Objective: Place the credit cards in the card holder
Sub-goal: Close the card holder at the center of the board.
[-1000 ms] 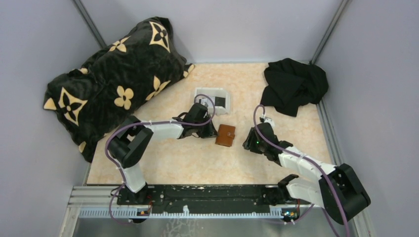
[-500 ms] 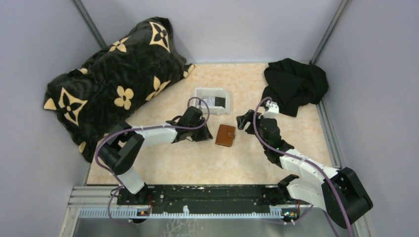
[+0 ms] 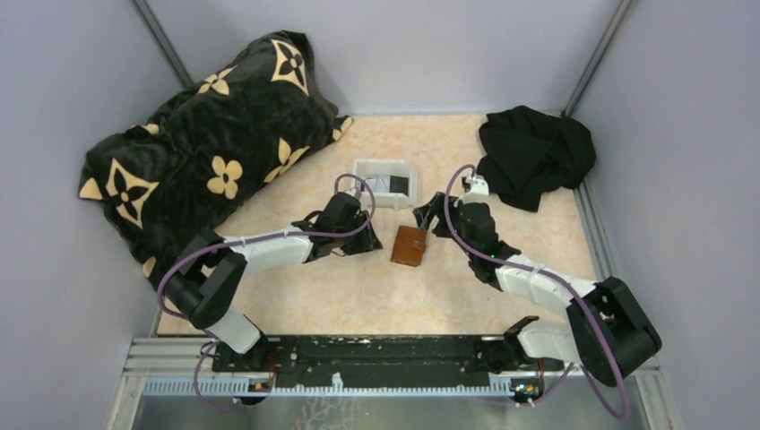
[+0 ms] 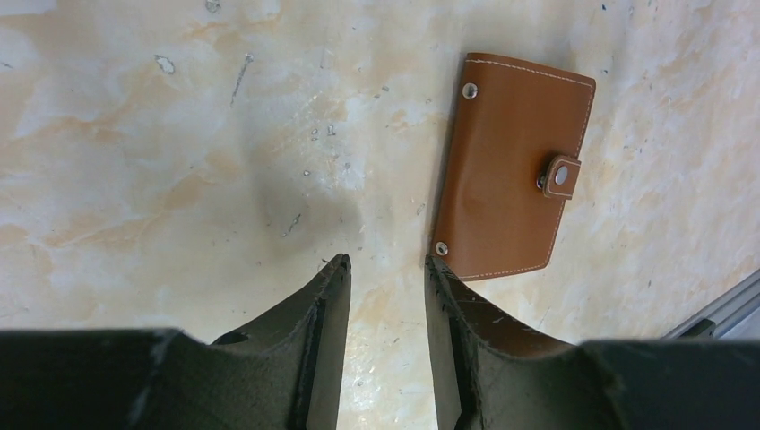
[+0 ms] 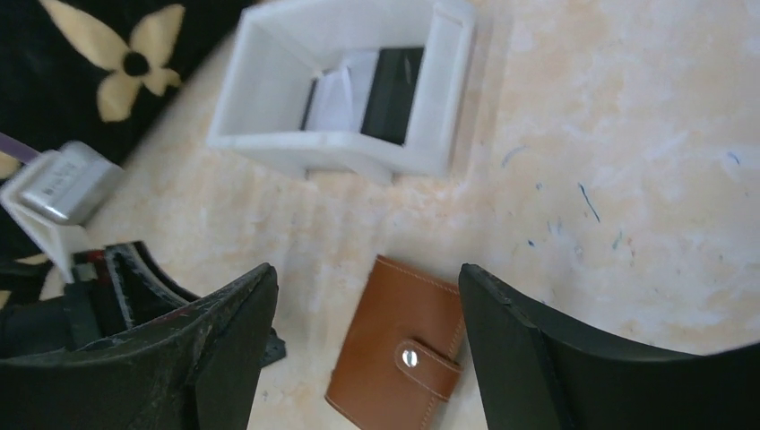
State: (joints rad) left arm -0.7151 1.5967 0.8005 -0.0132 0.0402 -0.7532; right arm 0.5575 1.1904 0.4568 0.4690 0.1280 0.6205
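The card holder (image 3: 410, 245) is a brown leather wallet lying flat and snapped shut; it also shows in the left wrist view (image 4: 515, 166) and the right wrist view (image 5: 403, 358). The credit cards, a black one (image 5: 394, 94) and light ones (image 5: 341, 94), stand in the white tray (image 3: 369, 168). My left gripper (image 3: 367, 244) is low at the wallet's left edge, open by a narrow gap and empty (image 4: 387, 262). My right gripper (image 3: 421, 218) is wide open and empty above the wallet's far edge (image 5: 366, 273).
A black pillow with tan flowers (image 3: 206, 143) fills the back left. A black cloth (image 3: 535, 152) lies at the back right. The white tray (image 5: 448, 98) stands just behind the wallet. Grey walls close in the marble table.
My right arm has swung from the wallet's right side toward the back and left, over the wallet's far edge. My left gripper has drawn back slightly to the left.
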